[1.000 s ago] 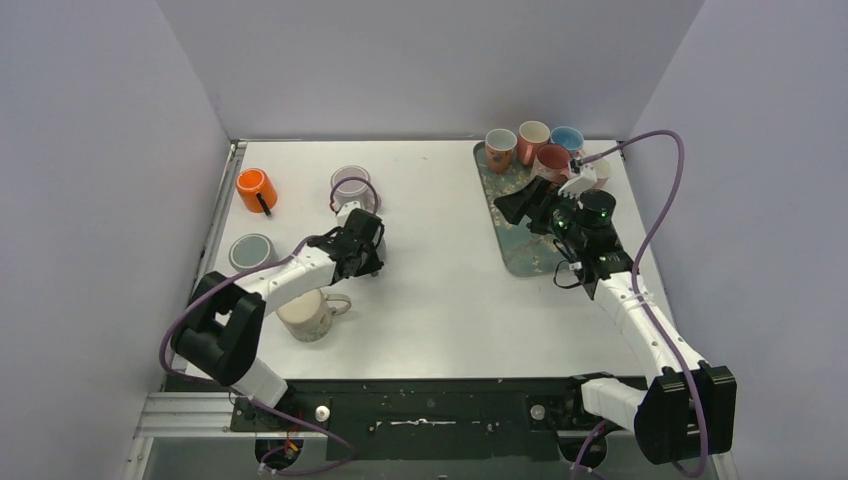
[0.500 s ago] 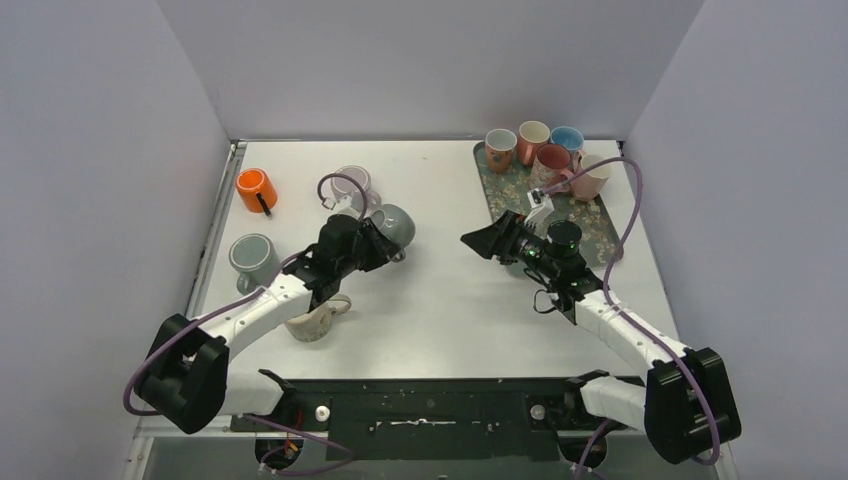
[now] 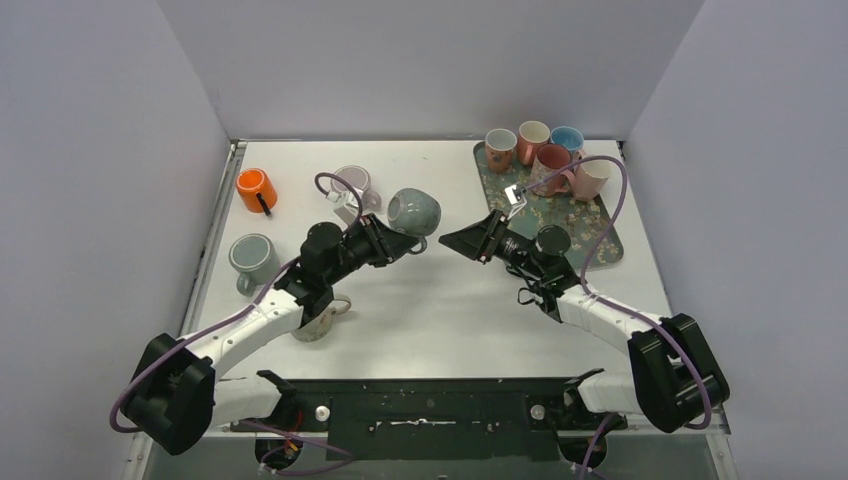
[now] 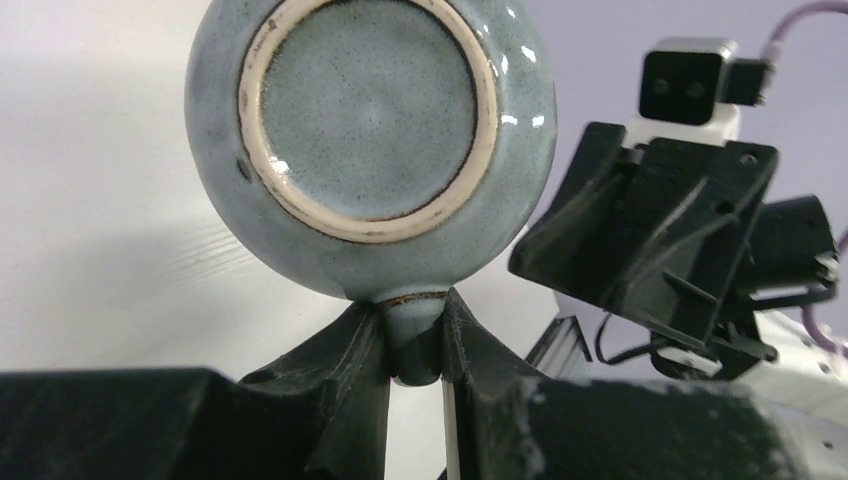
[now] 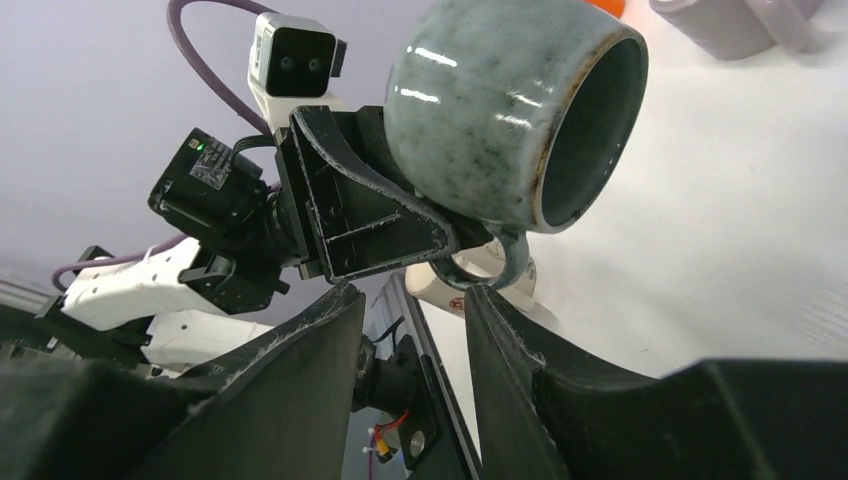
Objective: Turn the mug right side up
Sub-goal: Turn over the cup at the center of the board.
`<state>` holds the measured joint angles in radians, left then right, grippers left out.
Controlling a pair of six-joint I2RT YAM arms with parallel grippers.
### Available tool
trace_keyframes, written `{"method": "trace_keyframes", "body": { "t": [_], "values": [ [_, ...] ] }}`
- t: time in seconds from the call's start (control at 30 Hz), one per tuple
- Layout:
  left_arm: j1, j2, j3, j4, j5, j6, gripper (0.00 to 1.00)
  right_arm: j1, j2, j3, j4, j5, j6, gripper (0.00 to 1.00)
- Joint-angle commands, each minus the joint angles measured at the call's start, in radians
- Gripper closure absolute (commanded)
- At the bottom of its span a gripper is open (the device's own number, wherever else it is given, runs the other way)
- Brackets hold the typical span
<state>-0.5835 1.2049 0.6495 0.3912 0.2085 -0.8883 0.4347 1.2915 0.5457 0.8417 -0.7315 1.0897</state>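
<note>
Grey-blue mug [image 3: 413,212] clamped by its handle in left claw [image 4: 413,318], right claw [image 5: 408,300] partly apart, gripping nothing, near mug

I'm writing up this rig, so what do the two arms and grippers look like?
Both the left arm and right arm have white link shells with black joints. The left gripper and right gripper are black, with scuffed wedge-shaped fingers. A purple cable trails along each.

A tray [image 3: 600,238] lies far right on the table [image 3: 450,310], with cups [image 3: 545,155] clustered at its far end. On the left are a far-left mug [image 3: 256,190], a left-edge mug [image 3: 250,255] nearer, a far-middle mug [image 3: 352,185], and a near-left mug [image 3: 315,320] under the left arm [image 3: 255,318]. Above the middle, the raised mug [image 3: 412,212] hangs between the left gripper [image 4: 415,345] and the right gripper [image 5: 405,300].
</note>
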Motion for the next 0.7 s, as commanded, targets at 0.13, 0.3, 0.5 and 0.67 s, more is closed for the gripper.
{"method": "trace_keyframes", "body": {
  "t": [0.13, 0.3, 0.5, 0.67],
  "values": [
    [-0.007, -0.096, -0.005, 0.370, 0.147, -0.004, 1.00, 0.022, -0.031, 0.004, 0.123, -0.069, 0.017, 0.53],
    [-0.007, -0.097, -0.016, 0.437, 0.179, -0.024, 1.00, 0.027, -0.058, -0.014, 0.115, -0.061, 0.025, 0.52],
    [-0.009, -0.087, -0.012, 0.508, 0.222, -0.050, 1.00, 0.043, -0.051, 0.013, 0.137, -0.067, 0.048, 0.52],
    [-0.018, -0.081, -0.011, 0.545, 0.245, -0.051, 1.00, 0.064, -0.019, 0.027, 0.207, -0.075, 0.079, 0.55]
  ]
}}
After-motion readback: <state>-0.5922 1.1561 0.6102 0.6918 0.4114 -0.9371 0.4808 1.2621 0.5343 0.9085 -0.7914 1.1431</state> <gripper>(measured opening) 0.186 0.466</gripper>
